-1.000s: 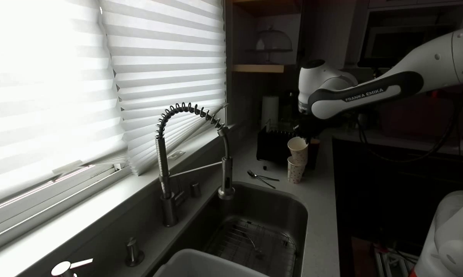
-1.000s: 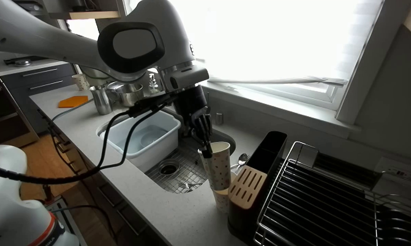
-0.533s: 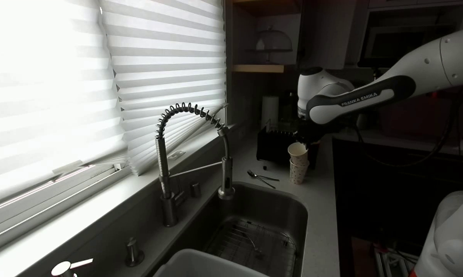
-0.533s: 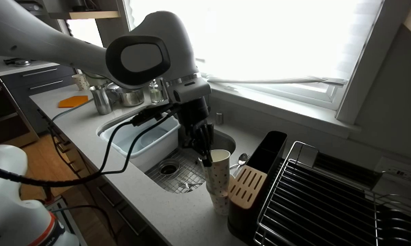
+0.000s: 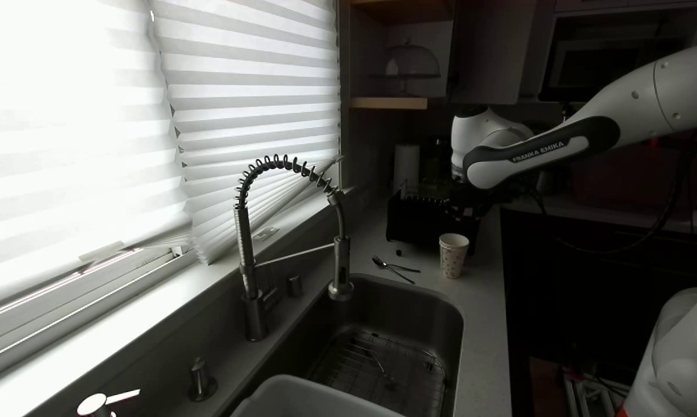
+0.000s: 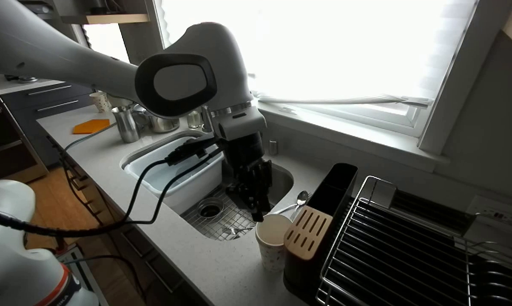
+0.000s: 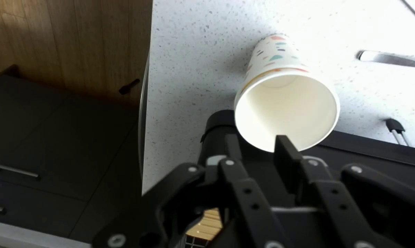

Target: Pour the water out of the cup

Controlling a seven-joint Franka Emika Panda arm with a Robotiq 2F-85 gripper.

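The black-trimmed white robot arm (image 6: 183,78) bends down over the pale speckled stone countertop (image 6: 226,263). In an exterior view, left of the black wooden-topped utensil holder (image 6: 309,229), the black metal gripper (image 7: 257,140) hangs, jaws partly spread, holding nothing. Just below, the colour-flecked white paper cup (image 6: 272,253) stands upright there, a second rim close beneath its own.
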